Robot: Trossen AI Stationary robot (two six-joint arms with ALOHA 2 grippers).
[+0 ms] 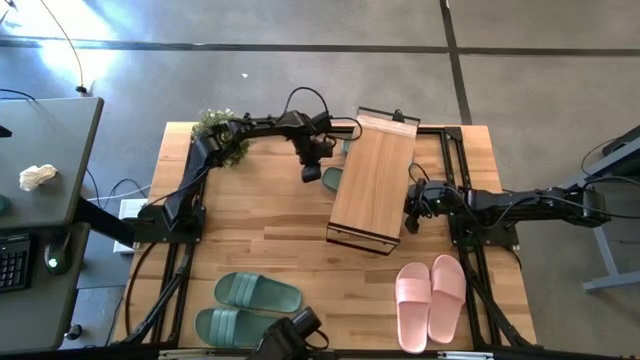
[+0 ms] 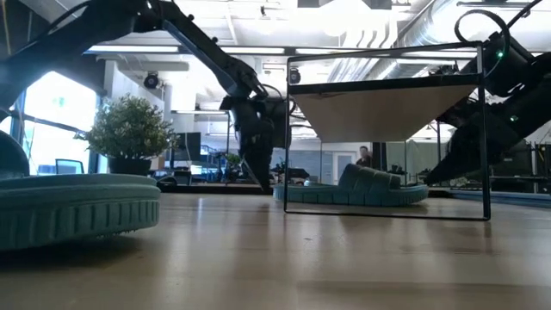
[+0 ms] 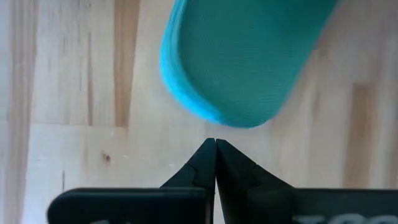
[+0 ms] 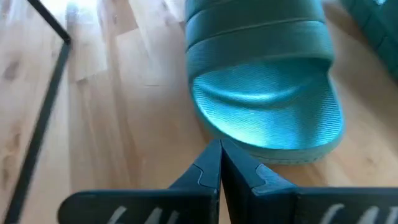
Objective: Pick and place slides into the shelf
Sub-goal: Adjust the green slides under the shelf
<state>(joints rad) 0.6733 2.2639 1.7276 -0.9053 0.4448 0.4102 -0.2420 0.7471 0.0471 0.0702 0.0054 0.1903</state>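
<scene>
Two green slides [image 2: 353, 188] already lie on the counter [image 1: 270, 240] under the shelf [image 1: 372, 180], so your left gripper [image 1: 312, 170] and right gripper [image 1: 411, 222] flank that rack, each with jaws pressed together on nothing, judging by the wrist views. You see ridged, rubbery footbeds and a wide strap, while the light plank top sits on a thin dark frame. One green pair [image 1: 250, 305] and the pale pink pair [image 1: 432, 298] wait near the counter's front edge.
</scene>
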